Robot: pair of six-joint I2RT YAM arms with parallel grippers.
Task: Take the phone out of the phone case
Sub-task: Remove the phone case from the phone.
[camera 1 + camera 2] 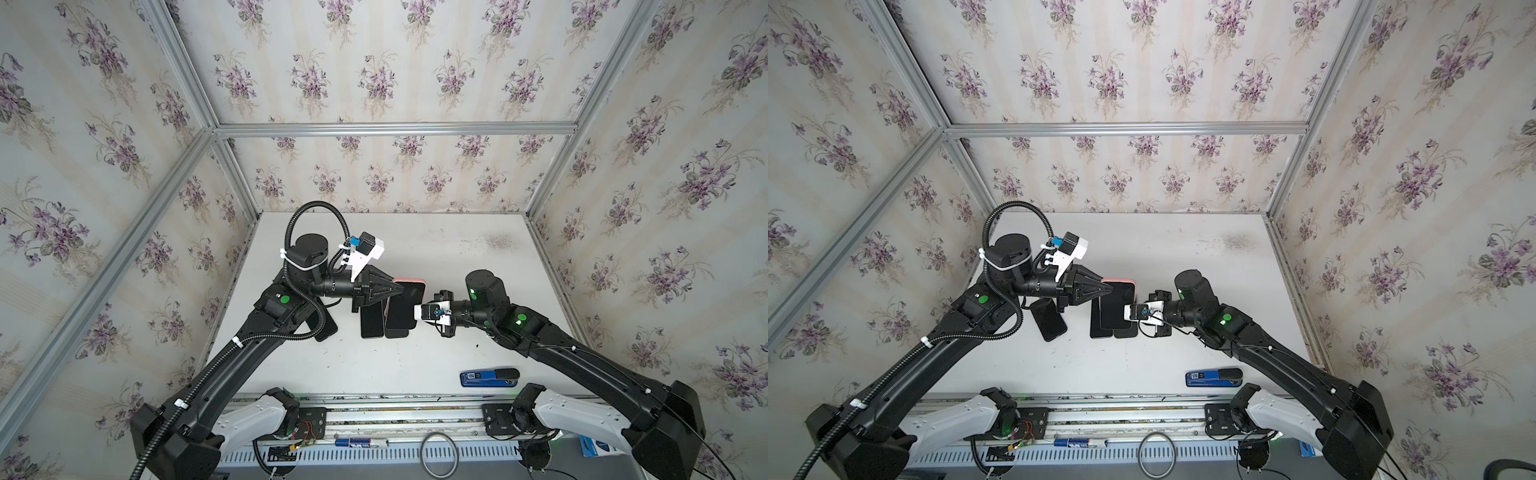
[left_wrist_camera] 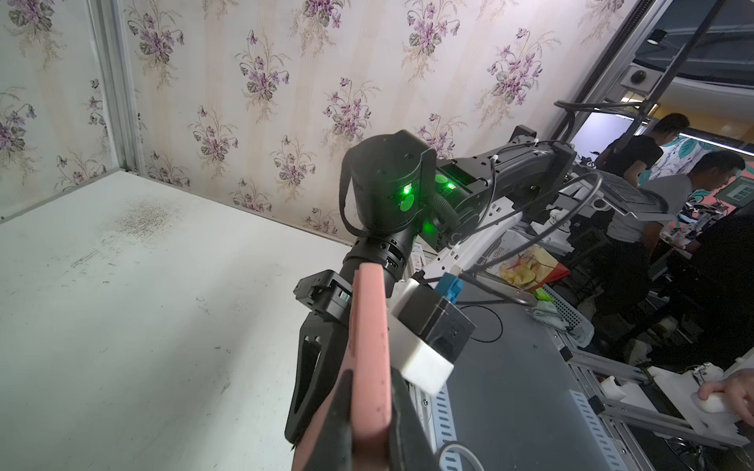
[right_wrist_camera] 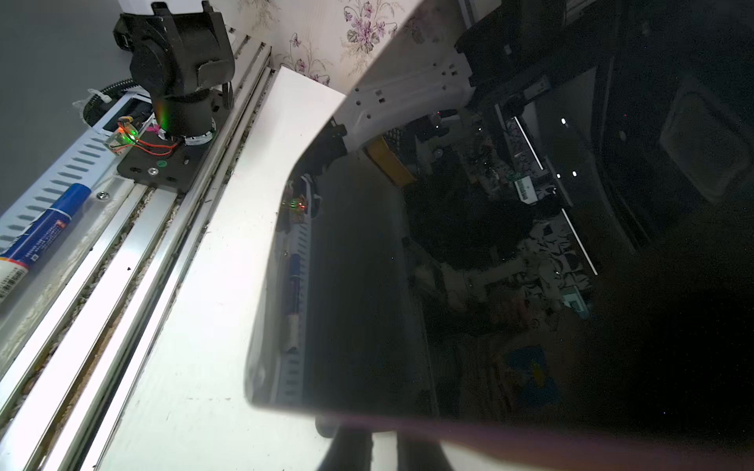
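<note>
Background people (image 2: 669, 191) show only in left wrist view, past phone case (image 2: 369, 346).

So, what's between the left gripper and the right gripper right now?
The phone in its pink case bridges that gap; both top views show it.

No lettering can be read with certainty. Print is seen on the blue tube (image 3: 41, 236) and on the label of the blue object (image 1: 488, 377) on the bench (image 1: 415, 357). It is too small to be made out.

The black phone (image 1: 405, 303) in its pink rubber phone case (image 1: 409, 281) sits between my left hand (image 1: 400, 289) and right hand (image 1: 417, 311), above the white desk's (image 1: 415, 361) middle; a blue-and-black oblong tool (image 1: 490, 377) lies near-right.
</note>
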